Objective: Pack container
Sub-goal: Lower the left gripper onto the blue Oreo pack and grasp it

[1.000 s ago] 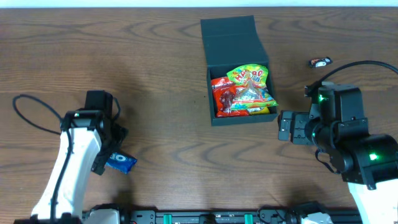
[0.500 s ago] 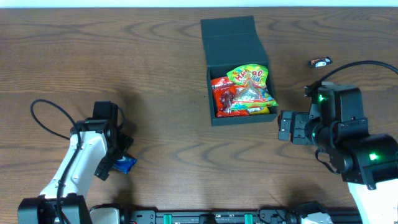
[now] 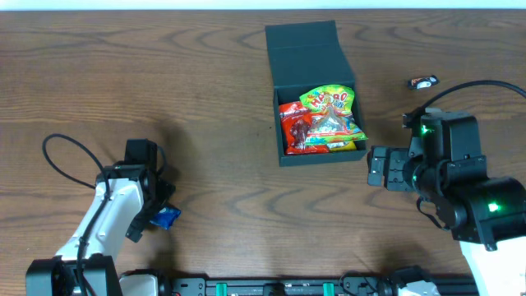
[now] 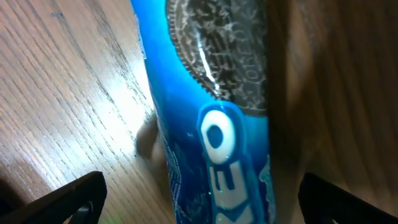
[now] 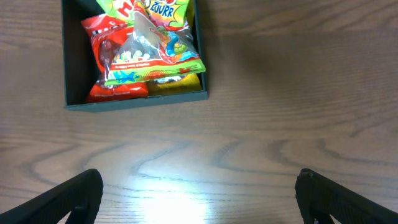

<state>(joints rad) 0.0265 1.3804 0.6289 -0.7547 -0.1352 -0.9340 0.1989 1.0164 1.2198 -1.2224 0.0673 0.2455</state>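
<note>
Left arm shifted over blue packet; container's open lid points away.

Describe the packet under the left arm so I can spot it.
From the dark open container mid-table, look to the near-left corner, where the left gripper hovers. Under it lies a packet: bright blue with Oreo lettering, unlike the container's red, green and yellow packs.
</note>
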